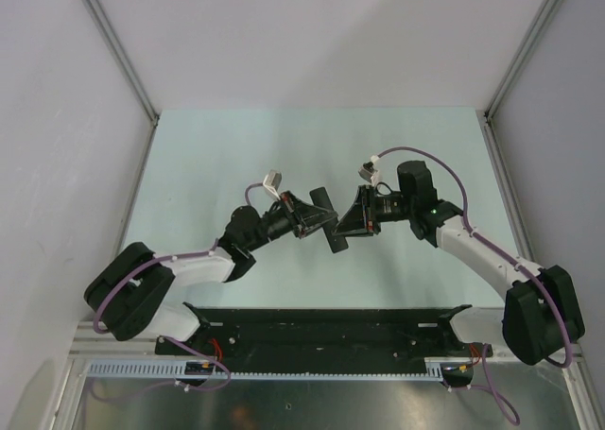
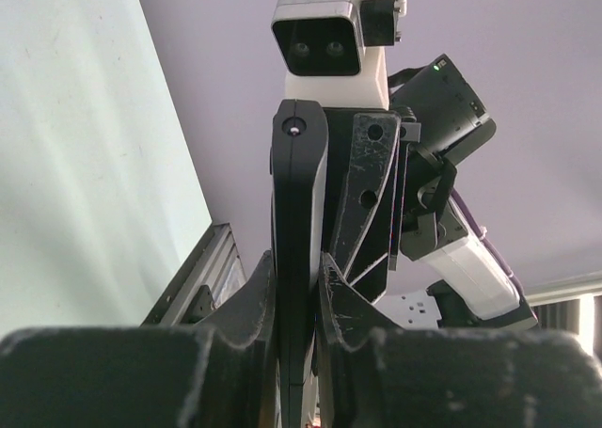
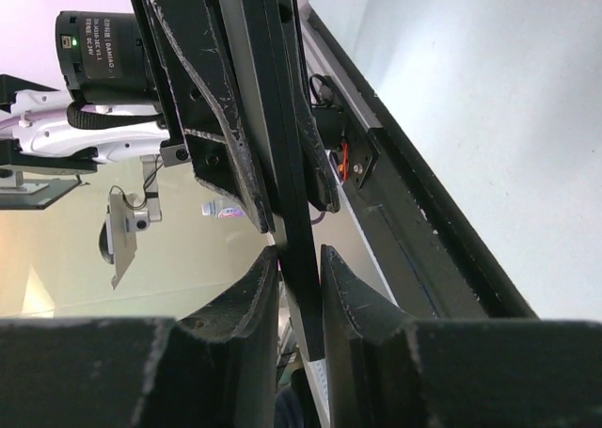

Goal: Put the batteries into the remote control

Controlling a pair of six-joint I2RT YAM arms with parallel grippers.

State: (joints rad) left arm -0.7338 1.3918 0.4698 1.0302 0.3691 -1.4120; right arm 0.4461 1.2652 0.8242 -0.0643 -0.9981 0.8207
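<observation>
The remote control [image 1: 327, 219], a slim black bar, hangs edge-on in mid-air over the middle of the table, held from both sides. My left gripper [image 1: 310, 220] is shut on it from the left; in the left wrist view the remote control [image 2: 299, 183] rises straight up between the left gripper [image 2: 297, 282] fingers. My right gripper [image 1: 344, 224] is shut on it from the right; in the right wrist view the bar [image 3: 293, 202] passes between the right gripper [image 3: 299, 270] fingers at its lower end. The batteries are not in view.
The pale green table [image 1: 236, 146] lies under both arms, walled by white panels left, right and behind. A black base plate [image 1: 321, 331] with an aluminium rail runs along the near edge. Each wrist view shows the other arm's fingers [image 2: 372, 179] close by.
</observation>
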